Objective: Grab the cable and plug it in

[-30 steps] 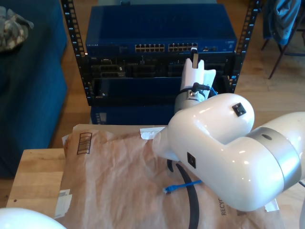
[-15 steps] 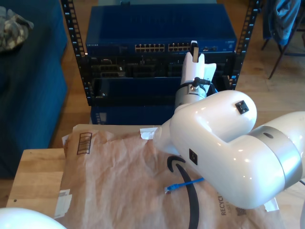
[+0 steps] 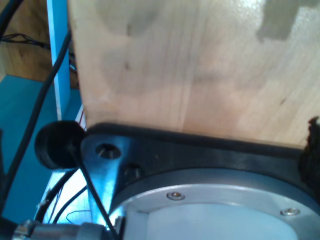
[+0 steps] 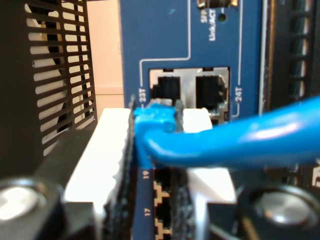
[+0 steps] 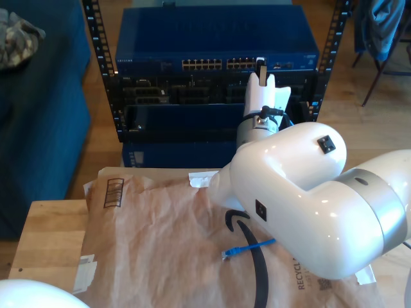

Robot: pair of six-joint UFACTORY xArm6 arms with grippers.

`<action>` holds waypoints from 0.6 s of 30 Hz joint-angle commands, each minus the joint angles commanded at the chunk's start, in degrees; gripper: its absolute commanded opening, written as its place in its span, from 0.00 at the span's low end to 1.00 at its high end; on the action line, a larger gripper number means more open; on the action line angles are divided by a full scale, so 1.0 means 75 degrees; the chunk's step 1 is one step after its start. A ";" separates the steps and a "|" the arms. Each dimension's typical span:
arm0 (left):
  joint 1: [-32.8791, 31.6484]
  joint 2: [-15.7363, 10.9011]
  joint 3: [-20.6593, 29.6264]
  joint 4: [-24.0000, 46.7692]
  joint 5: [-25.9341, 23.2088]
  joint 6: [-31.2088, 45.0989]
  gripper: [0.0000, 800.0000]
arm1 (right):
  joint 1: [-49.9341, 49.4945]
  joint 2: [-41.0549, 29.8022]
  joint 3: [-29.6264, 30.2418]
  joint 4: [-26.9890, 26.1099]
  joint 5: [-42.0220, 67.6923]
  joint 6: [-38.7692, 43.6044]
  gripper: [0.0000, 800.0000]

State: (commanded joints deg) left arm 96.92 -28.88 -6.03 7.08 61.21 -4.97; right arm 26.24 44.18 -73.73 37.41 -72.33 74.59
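My second gripper (image 4: 156,122) is shut on the cable's blue plug (image 4: 154,116), pinched between its white fingers (image 4: 107,145). The plug sits just in front of the blue switch's port 23T (image 4: 167,87), with port 24T (image 4: 214,92) beside it. The blue cable (image 4: 240,142) runs back from the plug, blurred and close to the lens. In the exterior view my second gripper (image 5: 261,64) reaches to the right end of the switch's port row (image 5: 225,64). The cable's loose end (image 5: 241,249) lies on the brown paper beneath the arm.
The switch (image 5: 212,38) sits in a black rack (image 5: 99,58) over darker units. Brown paper (image 5: 160,244) covers a wooden table (image 5: 45,237). The first wrist view faces a wooden panel (image 3: 200,65) and a black base (image 3: 200,150). A white arm's curve (image 5: 32,295) shows at the exterior view's lower left.
My second gripper has moved forward and up with the plug, from below the port row to the level of its right end. The cable's loose end shifted slightly on the paper.
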 joint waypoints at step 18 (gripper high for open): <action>0.0000 0.0000 0.0000 0.0000 0.0000 0.0000 1.00 | -0.0129 0.0023 -0.0023 -0.0012 0.0000 0.0000 0.00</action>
State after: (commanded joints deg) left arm 96.92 -28.88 -6.03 7.08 61.21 -4.97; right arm 25.27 44.35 -73.90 37.32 -72.33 74.59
